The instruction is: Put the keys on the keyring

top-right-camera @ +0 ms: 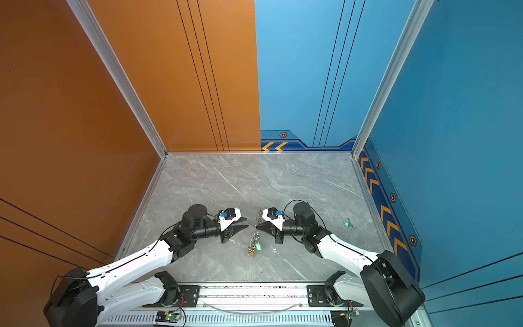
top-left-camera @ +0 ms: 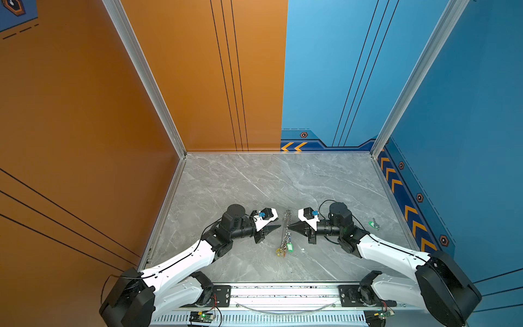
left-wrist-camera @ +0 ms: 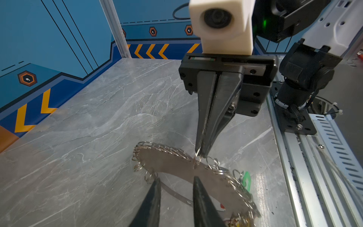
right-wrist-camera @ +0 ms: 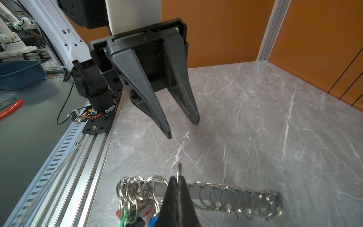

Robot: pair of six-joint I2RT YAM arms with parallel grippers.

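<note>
left wrist view: the keyring (left-wrist-camera: 167,163) is pinched at its ringed edge by the closed right gripper (left-wrist-camera: 201,154). the left gripper (left-wrist-camera: 176,178) is held parted just beside the keyring, empty. in a top view, a green key (top-left-camera: 374,224) is seen well apart from the keyring.

Grey marble tabletop (top-left-camera: 254,181), orange wall (top-left-camera: 70,113), blue wall (top-left-camera: 467,99), aluminium corner posts (top-left-camera: 146,76), chevron trim (top-left-camera: 395,184)
</note>
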